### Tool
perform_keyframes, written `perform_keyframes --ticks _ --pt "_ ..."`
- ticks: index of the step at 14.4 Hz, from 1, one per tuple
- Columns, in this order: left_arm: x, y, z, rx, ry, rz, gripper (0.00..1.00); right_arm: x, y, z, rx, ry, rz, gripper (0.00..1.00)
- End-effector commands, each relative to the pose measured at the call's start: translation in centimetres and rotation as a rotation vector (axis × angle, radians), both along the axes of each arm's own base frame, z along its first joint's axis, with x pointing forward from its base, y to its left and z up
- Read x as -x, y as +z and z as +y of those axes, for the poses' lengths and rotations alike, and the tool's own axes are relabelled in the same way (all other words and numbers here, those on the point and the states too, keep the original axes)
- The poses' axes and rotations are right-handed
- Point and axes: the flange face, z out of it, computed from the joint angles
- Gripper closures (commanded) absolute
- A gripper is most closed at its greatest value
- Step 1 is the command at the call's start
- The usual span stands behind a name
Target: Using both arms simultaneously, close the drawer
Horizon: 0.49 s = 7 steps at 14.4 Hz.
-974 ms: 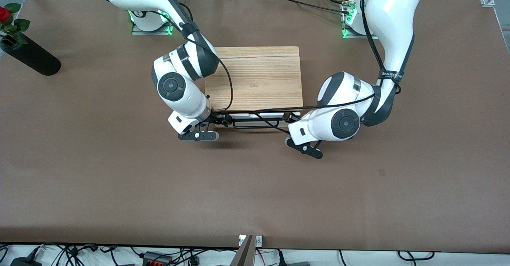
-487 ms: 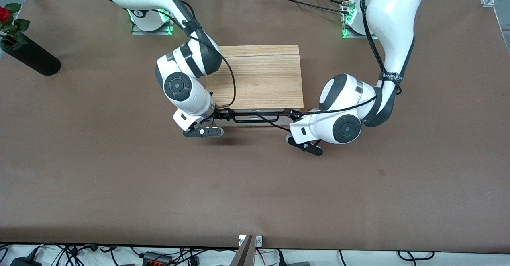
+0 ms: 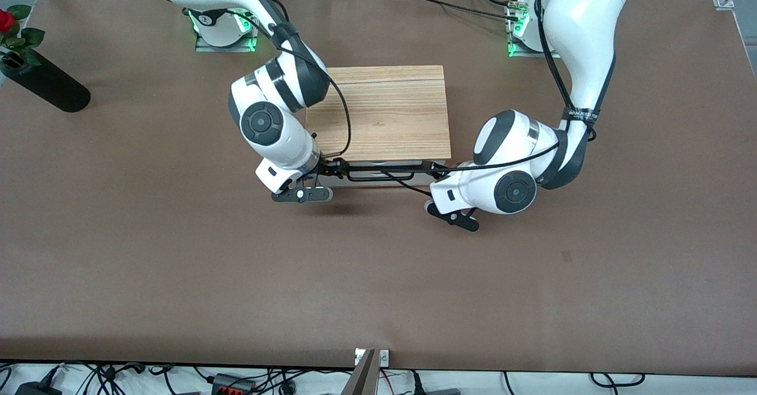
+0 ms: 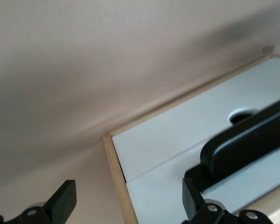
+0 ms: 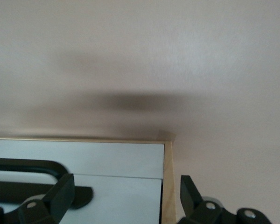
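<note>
The light-wood box [image 3: 384, 111] stands mid-table. The drawer's white front [image 3: 387, 163] sits almost flush in the box's face, and its black wire handle [image 3: 378, 176] sticks out toward the front camera. My right gripper [image 3: 331, 169] is at the drawer front's end toward the right arm. It is open [image 5: 126, 186], its fingers straddling the white panel [image 5: 121, 200] and the wooden side edge [image 5: 169, 186]. My left gripper [image 3: 439, 173] is at the other end, also open [image 4: 127, 196], across the white panel [image 4: 163, 186] and the side edge [image 4: 116, 186]. The handle [image 4: 247, 144] lies beside one finger.
A black vase [image 3: 44, 81] with a red rose lies at the right arm's end of the table. Black cables [image 3: 402, 185] hang from both wrists, the left one's across the handle and the right one's over the box top. Bare brown tabletop [image 3: 378, 277] stretches from the drawer front to the edge nearest the front camera.
Both grippers moved toward the robots' bases against the drawer front. The white front slid into the box, and the box shifted slightly the same way.
</note>
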Motion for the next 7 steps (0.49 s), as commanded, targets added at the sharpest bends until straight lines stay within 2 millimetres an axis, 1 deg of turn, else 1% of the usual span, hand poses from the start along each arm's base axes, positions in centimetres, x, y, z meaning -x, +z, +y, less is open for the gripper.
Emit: perform_keyframes --ticks 1,2,3,4,5,6,7 --pt "-1.5 1.1 0.2 0.038 0.037 -0.078 0.0 -1.3 5.6 -3.6 -0.016 -0.037 -0.052 0.0" --pt "-2.0 1.6 0.4 0.041 0.049 -0.105 0.0 -1.5 6.9 -4.7 -0.009 -0.042 -0.058 0.0" --pt "-2.6 2.2 1.1 0.041 0.056 -0.136 0.0 -1.8 8.4 -6.2 0.019 -0.04 -0.076 0.0" --pt "-3.7 3.5 2.8 0.035 0.075 -0.168 0.0 -2.1 9.9 -7.7 0.046 -0.03 -0.099 0.0" --pt "-4.5 4.4 4.0 0.038 0.095 -0.184 0.0 -2.1 11.3 -8.9 0.067 -0.024 -0.108 0.0" --pt "-5.1 5.8 5.7 0.043 0.119 -0.202 0.0 -1.9 12.8 -10.0 0.089 -0.006 -0.11 0.0" --pt "-5.5 6.7 6.9 0.045 0.136 -0.214 0.0 -1.8 14.2 -11.6 0.113 0.009 -0.111 0.0"
